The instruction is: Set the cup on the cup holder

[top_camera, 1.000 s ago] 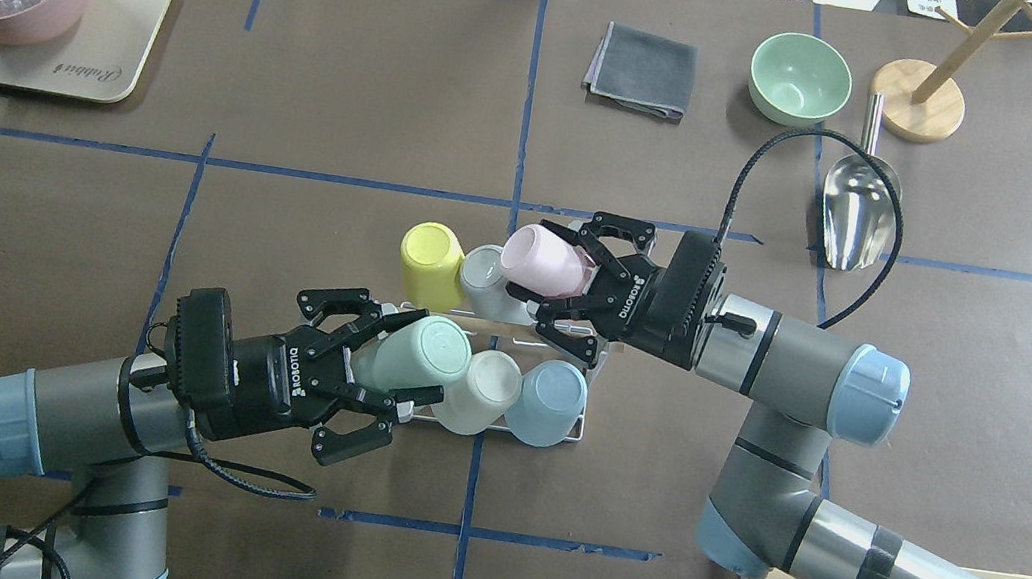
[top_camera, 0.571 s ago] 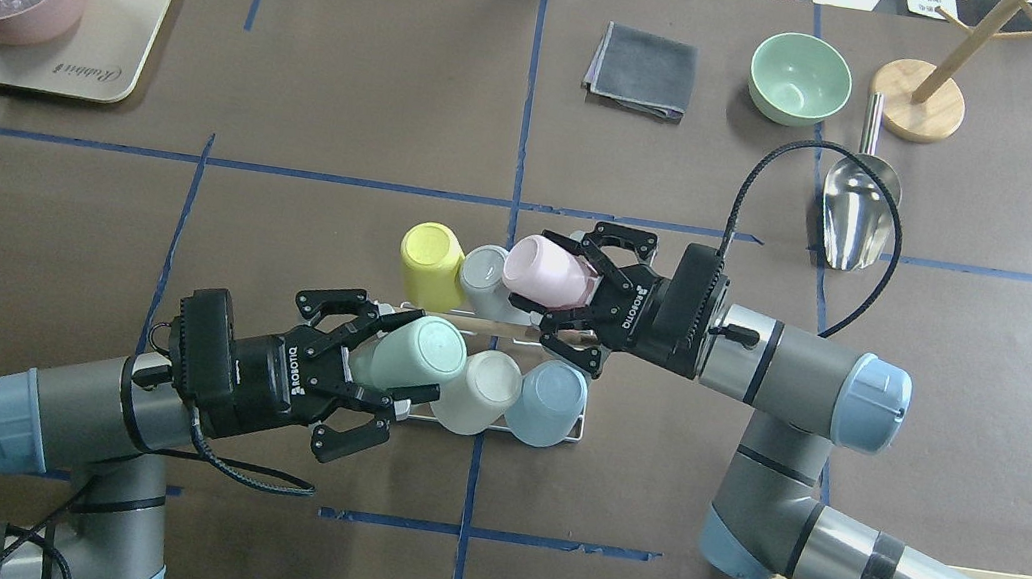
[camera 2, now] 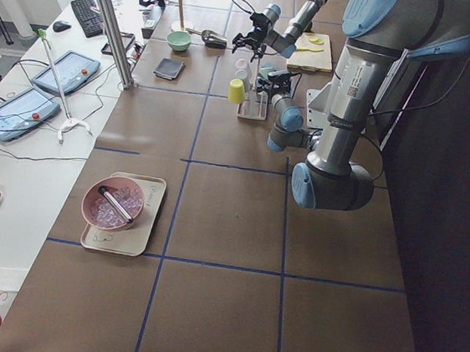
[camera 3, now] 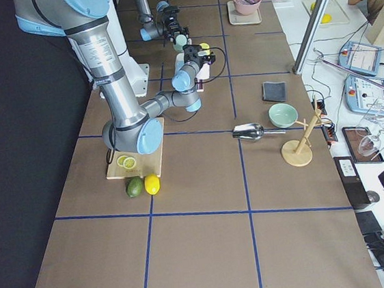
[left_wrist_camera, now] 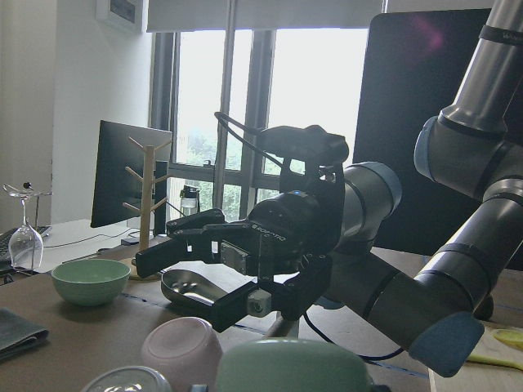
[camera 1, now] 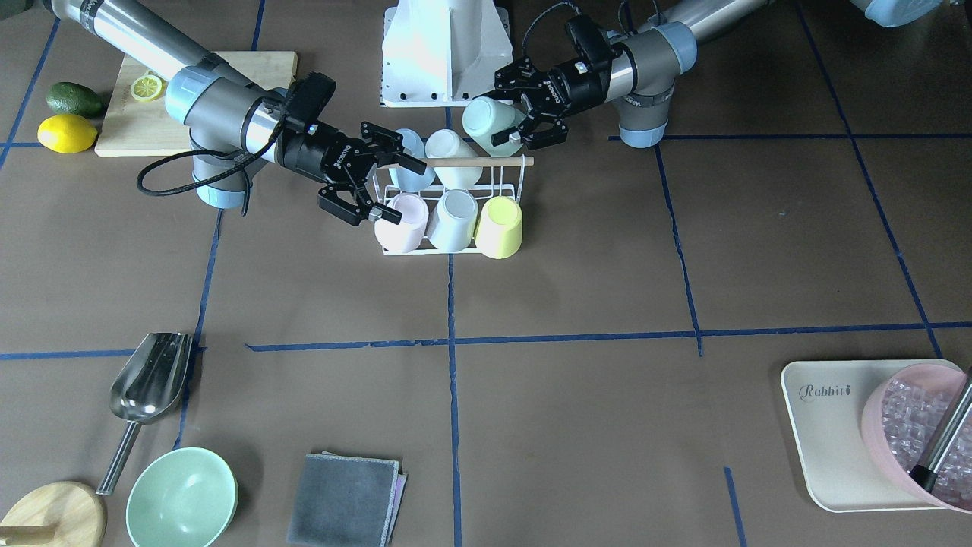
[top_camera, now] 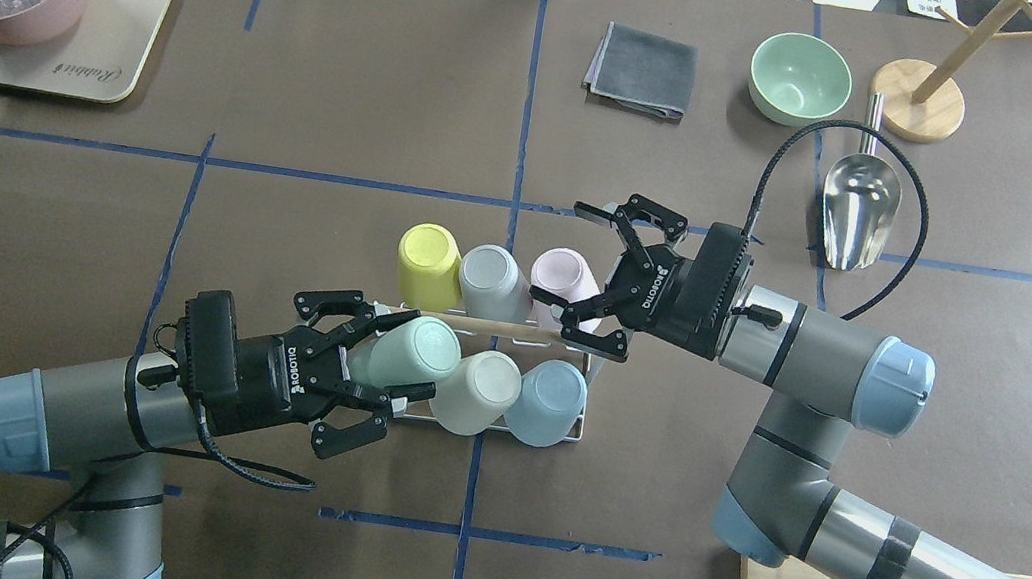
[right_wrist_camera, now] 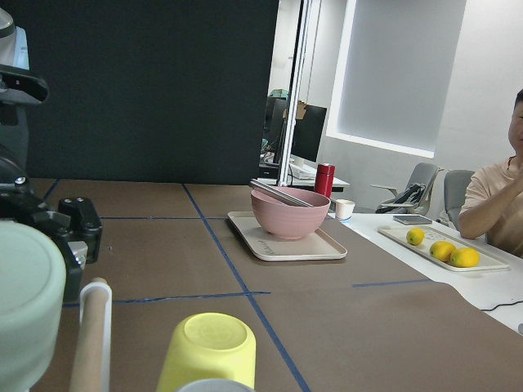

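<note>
My left gripper (top_camera: pixel 399 354) clamps the mint cup (top_camera: pixel 419 347) over the cup holder (top_camera: pixel 496 327); my right gripper (top_camera: pixel 561 254) gapes open beside its pink cup (top_camera: pixel 562 278).

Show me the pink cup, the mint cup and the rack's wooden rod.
pink cup (top_camera: pixel 561 274): overhead view, upturned base.
mint cup (top_camera: pixel 433 347): overhead view, round base.
wooden rod (camera 1: pixel 501 161): front-facing view, bare stretch.

Ahead of your left gripper (top_camera: pixel 414 354), beyond the brown paper-covered table (top_camera: pixel 350 105) with its blue tape lines (top_camera: pixel 526 109), tall windows (left_wrist_camera: pixel 245 122) let in bright daylight next to a black partition (left_wrist_camera: pixel 409 114). Ahead of your right gripper (top_camera: pixel 566 256) you see a dark wall (right_wrist_camera: pixel 147 90), a window with a pale blind drawn down (right_wrist_camera: pixel 409 73), grey office chairs (right_wrist_camera: pixel 425 184) and a white side table (right_wrist_camera: pixel 458 273).
</note>
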{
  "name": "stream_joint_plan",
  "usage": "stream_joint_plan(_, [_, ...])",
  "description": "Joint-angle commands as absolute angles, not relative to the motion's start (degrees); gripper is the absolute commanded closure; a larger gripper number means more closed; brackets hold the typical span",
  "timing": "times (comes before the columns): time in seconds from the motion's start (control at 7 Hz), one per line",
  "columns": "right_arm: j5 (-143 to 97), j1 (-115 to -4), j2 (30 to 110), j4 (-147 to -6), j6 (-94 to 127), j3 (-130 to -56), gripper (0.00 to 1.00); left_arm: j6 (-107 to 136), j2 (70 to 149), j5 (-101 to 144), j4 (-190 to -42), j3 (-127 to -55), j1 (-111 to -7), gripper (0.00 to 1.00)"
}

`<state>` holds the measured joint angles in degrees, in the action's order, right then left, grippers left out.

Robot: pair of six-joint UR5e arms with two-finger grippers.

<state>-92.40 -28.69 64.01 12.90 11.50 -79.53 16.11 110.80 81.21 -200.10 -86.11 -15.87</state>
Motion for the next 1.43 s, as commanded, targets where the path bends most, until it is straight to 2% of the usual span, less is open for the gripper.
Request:
stream_joint_plan(0.0, [-94.6, -32.0, 63.3, 12.3, 12.2, -79.8, 0.00, 16.1, 110.7, 80.1, -200.2, -86.0, -15.7, 0.00])
stream_joint_plan(0.29, [-105.4, -40.8, 61.3, 3.6, 16.7, -79.9, 0.00, 16.2, 110.2, 80.0, -202.1, -86.0, -15.5, 0.00])
stream_joint_plan(0.86, [-110.0, -46.6, 61.0, -22.6, 16.5, -85.9, 0.00, 16.7, 110.4, 79.2, -200.1, -90.0, -18.5, 0.00])
stream_joint_plan(1.14, [-111.2, -48.0, 61.2, -38.8, 16.4, -90.2, 0.00, 17.1, 111.5, 79.4, -192.2, -91.4, -24.0, 0.00])
stream_joint_plan(1.29, [-111.2, -48.2, 61.3, -45.3, 16.4, -91.7, 0.00, 19.9, 111.5, 80.3, -185.0, -94.3, -27.5, 0.00])
